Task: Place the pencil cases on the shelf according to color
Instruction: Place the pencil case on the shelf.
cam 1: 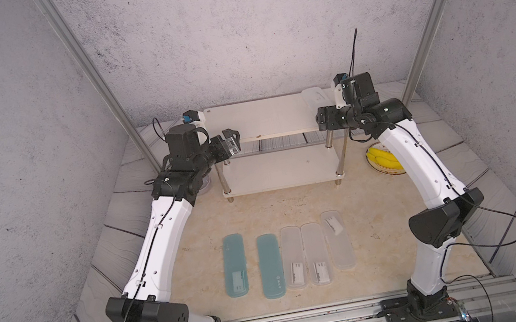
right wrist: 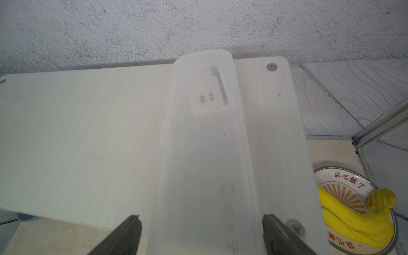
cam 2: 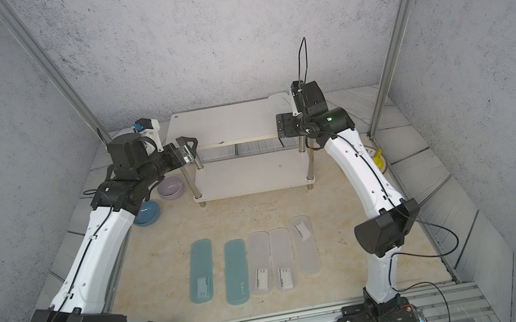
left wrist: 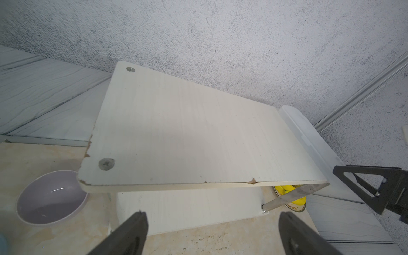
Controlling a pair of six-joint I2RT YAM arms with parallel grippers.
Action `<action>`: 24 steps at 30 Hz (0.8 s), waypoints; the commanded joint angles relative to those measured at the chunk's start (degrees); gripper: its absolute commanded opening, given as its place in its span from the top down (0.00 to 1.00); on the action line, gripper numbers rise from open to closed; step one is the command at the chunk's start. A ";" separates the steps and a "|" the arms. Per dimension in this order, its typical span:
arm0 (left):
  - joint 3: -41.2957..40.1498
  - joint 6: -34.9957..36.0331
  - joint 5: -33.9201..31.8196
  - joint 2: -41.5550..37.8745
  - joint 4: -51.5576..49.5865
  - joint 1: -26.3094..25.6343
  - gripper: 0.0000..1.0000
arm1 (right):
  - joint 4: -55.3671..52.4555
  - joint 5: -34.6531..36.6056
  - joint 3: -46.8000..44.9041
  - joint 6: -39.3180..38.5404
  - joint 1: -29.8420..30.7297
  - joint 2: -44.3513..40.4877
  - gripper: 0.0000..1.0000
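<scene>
Frosted case point(right wrist: 205, 154) between spread right hand point(right wrist: 201, 220)

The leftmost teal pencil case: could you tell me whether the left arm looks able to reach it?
Probably yes: the teal case lies flat on open table, nothing on it, and the left fingers are open and empty near the shelf.

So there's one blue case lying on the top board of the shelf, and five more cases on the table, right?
Not quite. The case on the top board of the shelf is frosted clear-white, not blue; the right wrist view shows it plainly. The rest holds: five more cases lie on the table.
</scene>
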 commanded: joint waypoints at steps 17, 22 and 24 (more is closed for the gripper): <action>-19.11 2.64 3.35 -16.38 -0.84 8.08 0.01 | 0.87 0.83 -20.08 -1.99 0.08 -26.39 0.04; -30.87 4.28 4.42 -27.52 0.62 8.04 0.01 | 3.44 -2.98 -43.23 1.41 0.19 -43.62 0.04; -35.99 4.25 2.94 -31.56 0.17 8.07 0.01 | 2.94 -5.12 -49.91 3.54 0.26 -47.96 0.05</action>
